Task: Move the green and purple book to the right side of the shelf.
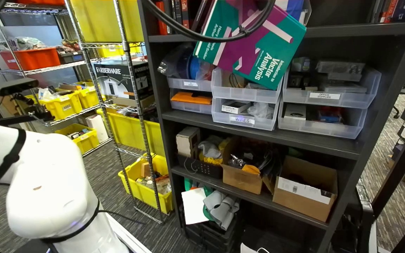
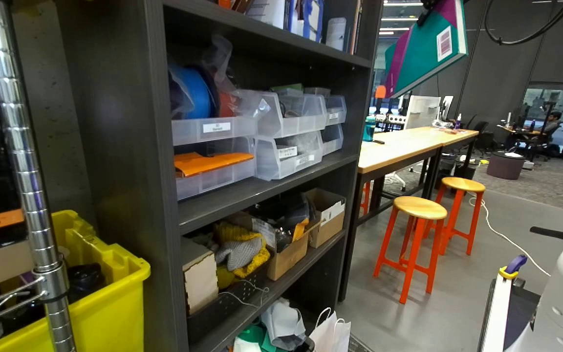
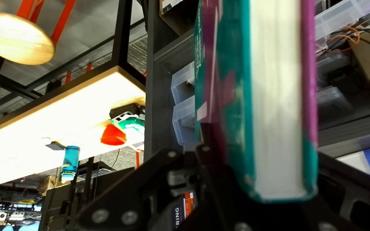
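- One white arm [image 1: 47, 182] stands at far left; its outer links leave the frame, so we cannot follow them.
- Next comes the dark shelf [image 1: 258, 136], bearing clear bins [image 1: 248, 93]; its top is cut off.
- Before its upper half hangs the green and purple book [image 1: 250, 52], tilted, its long axis sloping down to the right; a black cable [image 1: 246, 32] crosses the front cover. In an exterior view showing the barcode label [image 2: 444, 44], we see the book apart from the shelf, its upper part cropped.
- At the book, the tool [image 3: 265, 144] is clamped across its thickness, fingers [image 3: 213, 160] along the covers. In the wrist view the book reaches outward from between them, page edges [image 3: 278, 96] toward us; one finger is mostly hidden.
- Farthest right, red and dark blue spines [image 1: 392, 12] stand on the upper board [image 1: 360, 31], titles mostly cropped. We take the middle of this board for the goal: the book hangs close before it, so we judge the coming move a short lift and carry inward, with the book left leaning.
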